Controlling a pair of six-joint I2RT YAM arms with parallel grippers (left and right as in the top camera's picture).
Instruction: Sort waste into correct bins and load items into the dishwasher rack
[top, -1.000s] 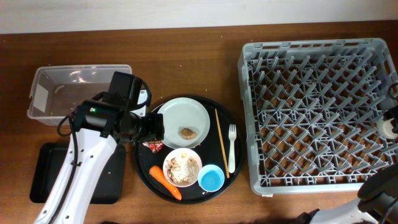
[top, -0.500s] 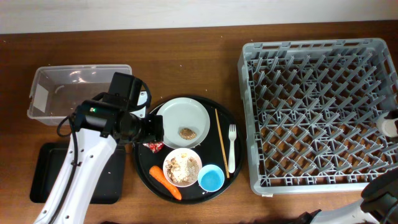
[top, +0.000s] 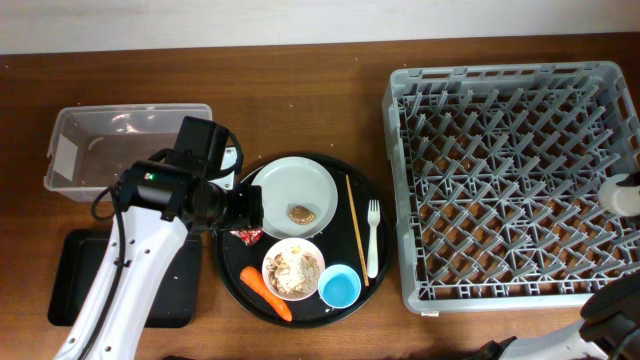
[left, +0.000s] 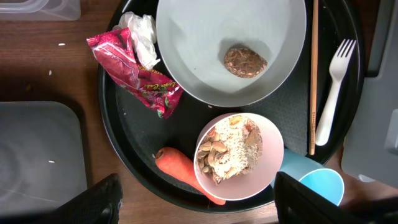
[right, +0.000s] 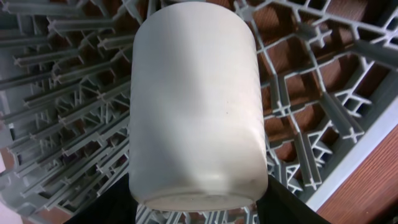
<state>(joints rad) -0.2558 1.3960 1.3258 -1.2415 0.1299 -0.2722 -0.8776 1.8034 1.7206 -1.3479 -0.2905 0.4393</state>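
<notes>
Left jaws wide; carrot (left: 180, 169) and bowl (left: 272, 177) below, between them. Right jaws clamp white cup (right: 194, 106); rack (right: 68, 118) beneath.

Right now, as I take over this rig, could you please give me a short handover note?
Left gripper: open, empty, hovering over the round black tray.
Right gripper: apparently shut on the white cup, above the rack near its right edge.
On the round tray: red wrapper, tissue, carrot, plate with a scrap, bowl of scraps, blue cup, fork, chopsticks.
Done: nothing visibly binned or racked; the clear tub looks empty.
Left: place the cup, sort the waste, rack the dishes.
</notes>
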